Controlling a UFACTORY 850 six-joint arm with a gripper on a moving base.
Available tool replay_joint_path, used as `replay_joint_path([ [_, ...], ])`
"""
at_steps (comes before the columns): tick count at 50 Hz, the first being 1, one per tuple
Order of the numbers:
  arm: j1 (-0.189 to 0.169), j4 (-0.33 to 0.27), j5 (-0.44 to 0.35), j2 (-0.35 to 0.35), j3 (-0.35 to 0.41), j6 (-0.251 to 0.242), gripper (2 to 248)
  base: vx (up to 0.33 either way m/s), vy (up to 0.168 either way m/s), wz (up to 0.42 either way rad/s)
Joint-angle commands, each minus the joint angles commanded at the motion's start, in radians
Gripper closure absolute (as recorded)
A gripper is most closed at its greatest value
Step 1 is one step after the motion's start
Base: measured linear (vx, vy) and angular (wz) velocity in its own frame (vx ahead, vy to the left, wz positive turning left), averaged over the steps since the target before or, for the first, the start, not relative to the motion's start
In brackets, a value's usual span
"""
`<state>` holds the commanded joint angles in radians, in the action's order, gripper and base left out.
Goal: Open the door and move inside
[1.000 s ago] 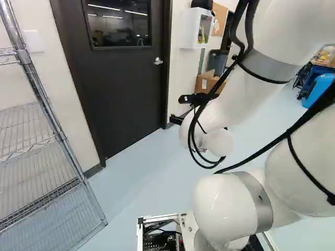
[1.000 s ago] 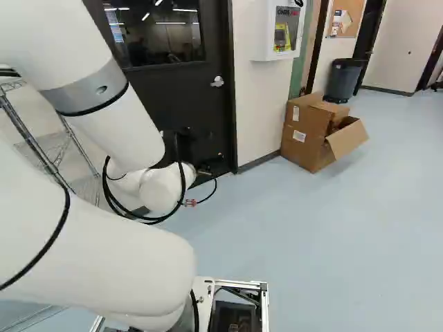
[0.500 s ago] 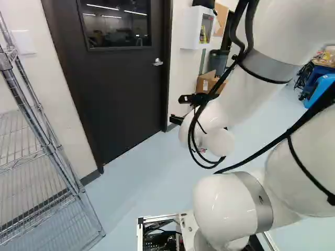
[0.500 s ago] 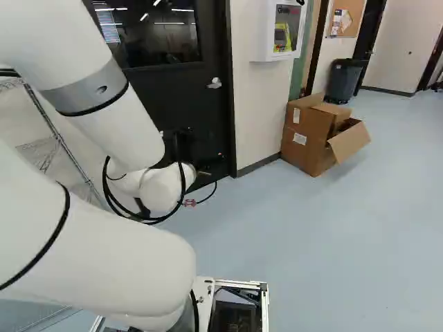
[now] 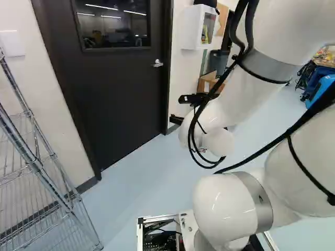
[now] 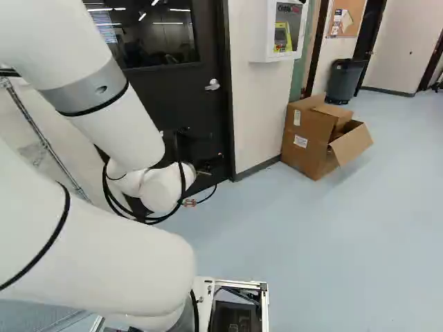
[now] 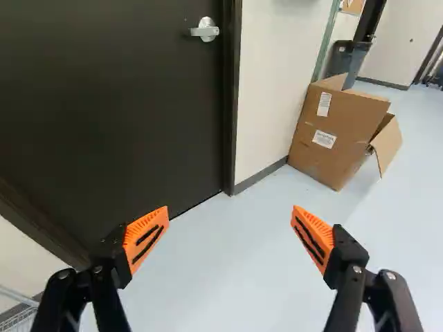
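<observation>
Door: the dark door [image 7: 104, 104], with a window [image 5: 112, 26] in its upper part, stands ahead of the base and looks shut in its frame [image 7: 231, 104].
Handle: a silver lever [image 7: 206, 30] near the frame-side edge, its free end pointing away from that edge; nothing touches it.
Pincer: the pincer [image 7: 230, 209] is spread wide, orange pads [image 7: 145, 238] well apart, with nothing held; the lever lies ahead of it, out of reach of the pads.
Step in hand: probably bringing base and pincer up to the lever.
Approach: lift the pincer to lever height first, since it seems to sit low, then square it to the door and go in slowly, one pad above the lever and one below.
Grip: close near the free end, where leverage is best (the root by the round plate would turn stiffly).
Turn: press down in an arc, not straight, so the pads don't slide off; which way the door swings I cannot tell, so test with a light pull or push.
Base: keep clear of the wire shelf [image 5: 39, 167] at the left of the left base view, and of the cardboard box [image 6: 318, 135] beyond the frame.
</observation>
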<state>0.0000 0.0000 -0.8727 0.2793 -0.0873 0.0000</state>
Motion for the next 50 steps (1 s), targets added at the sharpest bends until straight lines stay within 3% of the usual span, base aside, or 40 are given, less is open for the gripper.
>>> replay_joint_path([
  [50,0.000,0.000,0.000,0.000,0.000,0.000,3,0.140,-0.017,-0.006],
])
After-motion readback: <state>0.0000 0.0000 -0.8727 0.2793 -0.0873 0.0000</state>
